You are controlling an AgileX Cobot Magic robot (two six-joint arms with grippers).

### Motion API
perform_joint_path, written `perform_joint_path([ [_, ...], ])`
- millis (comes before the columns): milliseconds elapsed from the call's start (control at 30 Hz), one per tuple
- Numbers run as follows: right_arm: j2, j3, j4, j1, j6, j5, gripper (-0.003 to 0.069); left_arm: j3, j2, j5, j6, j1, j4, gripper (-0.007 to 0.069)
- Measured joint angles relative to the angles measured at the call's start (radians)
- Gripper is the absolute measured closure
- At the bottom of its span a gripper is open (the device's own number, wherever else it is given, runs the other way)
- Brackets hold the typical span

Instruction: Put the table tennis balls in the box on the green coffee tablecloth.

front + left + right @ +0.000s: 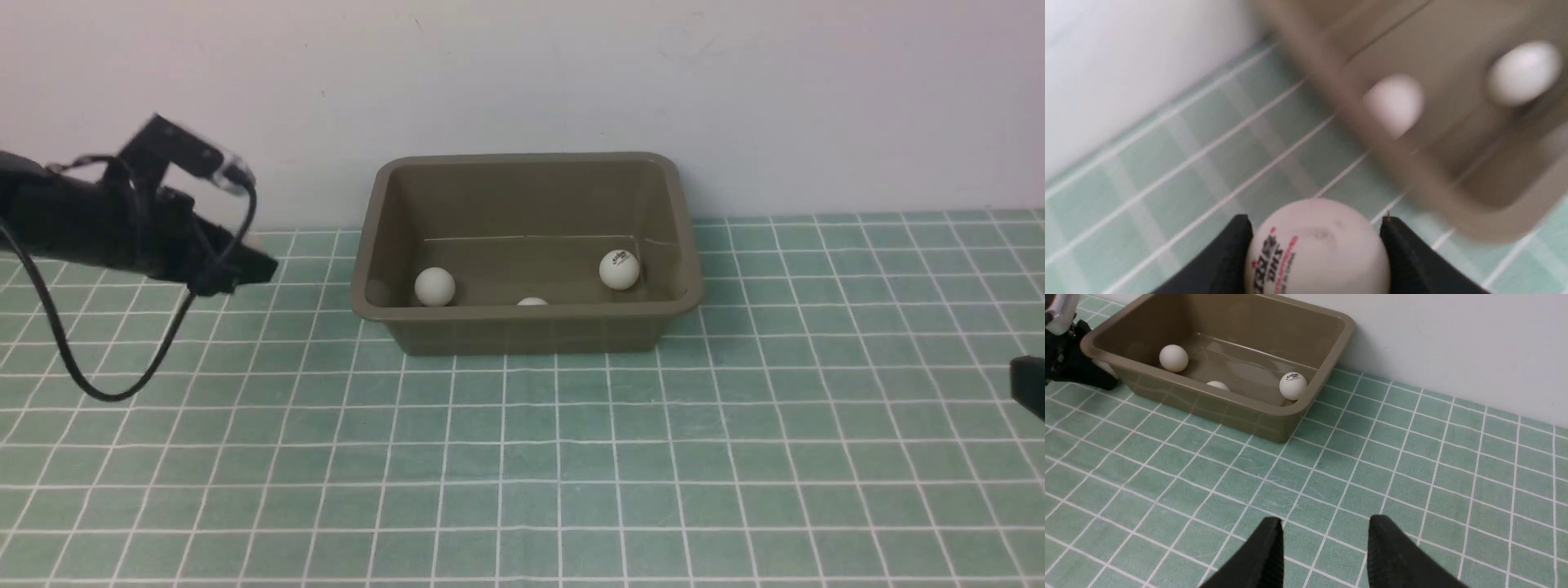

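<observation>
Left wrist view: the left fingers (1224, 261) clamp one table tennis ball (1316, 249), seemingly above the green coffee tablecloth (522, 457) left of the box (522, 331). Three other balls (434, 287) lie inside. The right fingers (1265, 555) stand parted, empty.

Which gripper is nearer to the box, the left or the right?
Left. The left gripper, holding a ball, is just beside the left end of the box; the right gripper is far off to its right, closer to the robot.
</observation>
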Motion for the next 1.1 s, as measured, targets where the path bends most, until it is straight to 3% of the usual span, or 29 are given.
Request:
perform_joint_path([
  [300, 0.000, 0.000, 0.000, 0.000, 0.000, 0.000, 0.0386, -0.054, 0.042, 0.074, 0.107, -0.102, -0.143, 0.0279],
  [567, 0.000, 0.000, 0.000, 0.000, 0.000, 0.025, 0.0386, -0.142, 0.153, 0.017, 0.145, -0.240, -0.068, 0.0278],
  [667, 0.000, 0.000, 0.000, 0.000, 0.000, 0.025, 0.0386, -0.144, 0.153, 0.015, 0.143, -0.261, -0.059, 0.0213],
  [833, 0.000, 0.000, -0.026, 0.000, 0.000, 0.024, 0.0386, -0.144, 0.109, -0.015, 0.013, -0.257, -0.019, 0.0123],
  [1100, -0.038, -0.058, -0.097, 0.000, 0.000, -0.007, 0.0386, -0.144, -0.095, -0.067, -0.287, -0.220, 0.246, 0.0114],
])
